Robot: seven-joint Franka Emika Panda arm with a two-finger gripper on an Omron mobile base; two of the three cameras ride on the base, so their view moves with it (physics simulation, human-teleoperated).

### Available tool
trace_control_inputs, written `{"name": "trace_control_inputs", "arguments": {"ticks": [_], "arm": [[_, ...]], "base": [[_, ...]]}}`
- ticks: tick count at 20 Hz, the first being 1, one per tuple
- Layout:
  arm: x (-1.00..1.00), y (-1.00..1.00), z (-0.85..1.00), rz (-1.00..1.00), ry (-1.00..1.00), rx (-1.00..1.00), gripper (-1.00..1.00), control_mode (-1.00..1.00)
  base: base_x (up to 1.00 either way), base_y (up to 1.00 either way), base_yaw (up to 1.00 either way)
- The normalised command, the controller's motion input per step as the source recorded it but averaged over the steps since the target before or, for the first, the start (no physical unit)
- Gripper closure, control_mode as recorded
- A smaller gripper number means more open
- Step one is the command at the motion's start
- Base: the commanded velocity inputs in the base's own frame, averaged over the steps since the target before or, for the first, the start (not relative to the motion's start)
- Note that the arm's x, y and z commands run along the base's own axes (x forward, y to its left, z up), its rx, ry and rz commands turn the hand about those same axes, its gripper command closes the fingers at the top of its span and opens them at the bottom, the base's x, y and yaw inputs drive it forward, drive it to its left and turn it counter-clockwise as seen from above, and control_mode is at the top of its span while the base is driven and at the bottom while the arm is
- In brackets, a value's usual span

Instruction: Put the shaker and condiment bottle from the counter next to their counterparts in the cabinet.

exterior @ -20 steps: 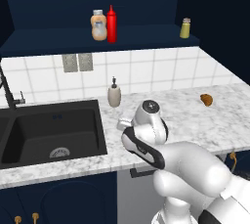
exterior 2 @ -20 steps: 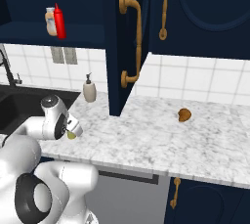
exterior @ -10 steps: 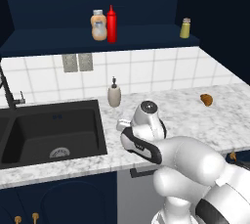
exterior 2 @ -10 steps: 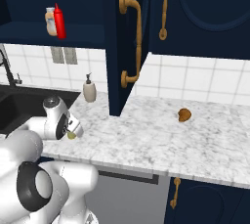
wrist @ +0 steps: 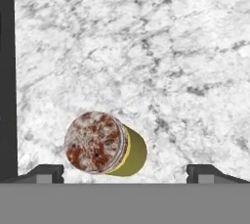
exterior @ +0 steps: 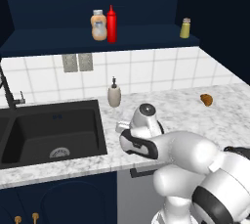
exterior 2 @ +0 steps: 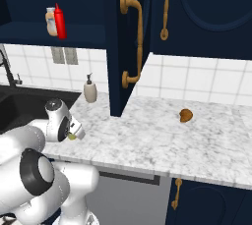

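Observation:
The shaker point(wrist: 105, 144), olive-yellow with a mottled brown cap, stands on the marbled counter point(wrist: 161, 61) just right of the black sink edge. My gripper point(wrist: 126, 174) hangs over it, open, with the shaker between and a little ahead of the two fingertips point(wrist: 49, 173), untouched. In the right base view the shaker point(exterior 2: 72, 137) peeks out under my hand point(exterior 2: 59, 121). The red condiment bottle point(exterior: 112, 24) stands on the navy cabinet shelf point(exterior: 146, 37) beside the orange-beige bottle point(exterior: 99, 25). The pale yellow shaker point(exterior: 185, 28) stands at the shelf's right end.
A beige pump dispenser point(exterior: 114, 95) stands by the tiled wall behind my hand. The black sink point(exterior: 49, 132) lies to the left with its faucet point(exterior: 10, 93). A small brown item point(exterior: 206, 100) lies on the counter to the right. An open cabinet door point(exterior 2: 125, 42) hangs over the counter.
My hand has stayed almost in place over the shaker, with the jaws open throughout. The arm's elbow has shifted slightly.

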Motion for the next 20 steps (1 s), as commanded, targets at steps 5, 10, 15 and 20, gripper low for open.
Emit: {"name": "trace_control_inputs", "arguments": {"ticks": [5,10,15,20], "arm": [[0.10,0.00,-0.16,0.00,0.00,0.00,-1.00,-1.00],[0.19,0.00,-0.17,0.00,0.00,0.00,-1.00,-1.00],[0.39,0.01,-0.17,0.01,0.02,0.00,-1.00,-1.00],[0.57,0.15,-0.20,0.01,0.09,-0.03,1.00,-1.00]], "base": [[0.00,0.00,0.00],[0.00,0.00,0.00],[0.00,0.00,0.00],[0.00,0.00,0.00]]}}
